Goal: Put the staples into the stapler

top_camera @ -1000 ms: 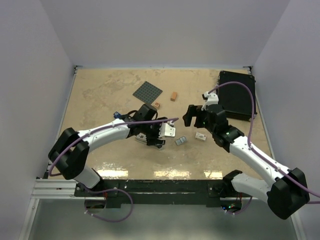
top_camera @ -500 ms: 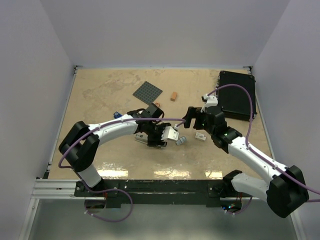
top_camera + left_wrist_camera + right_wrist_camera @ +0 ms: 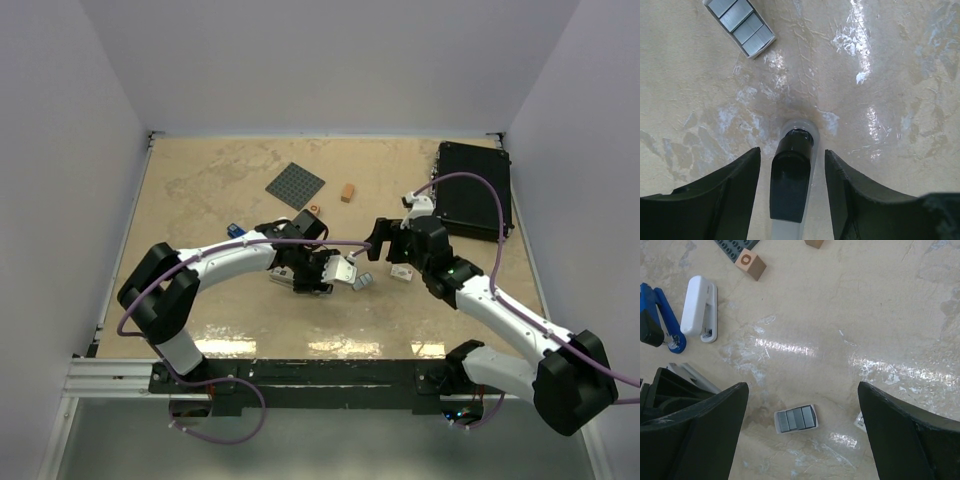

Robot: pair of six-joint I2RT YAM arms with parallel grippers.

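Observation:
The stapler (image 3: 791,180), grey with a black top, lies on the table, its end between my left gripper's (image 3: 792,151) fingers. A gap shows on each side, so the jaws are open around it. In the top view that gripper (image 3: 330,272) sits at the table's middle with the stapler (image 3: 345,268) poking out to the left. The staples, a small grey tray (image 3: 796,419) of strips, lie just right of it (image 3: 363,282). A whitish box (image 3: 402,272) lies further right. My right gripper (image 3: 802,385) hovers wide open above the tray (image 3: 740,22), holding nothing.
A white stapler (image 3: 699,307) and a blue one (image 3: 662,320) lie behind my left arm. Orange blocks (image 3: 347,192) (image 3: 751,264) and a dark grey plate (image 3: 295,184) sit further back. A black box (image 3: 474,190) stands at the back right.
My left gripper's jaws have narrowed around the stapler and its arm has swung in closer. My right gripper has barely moved.

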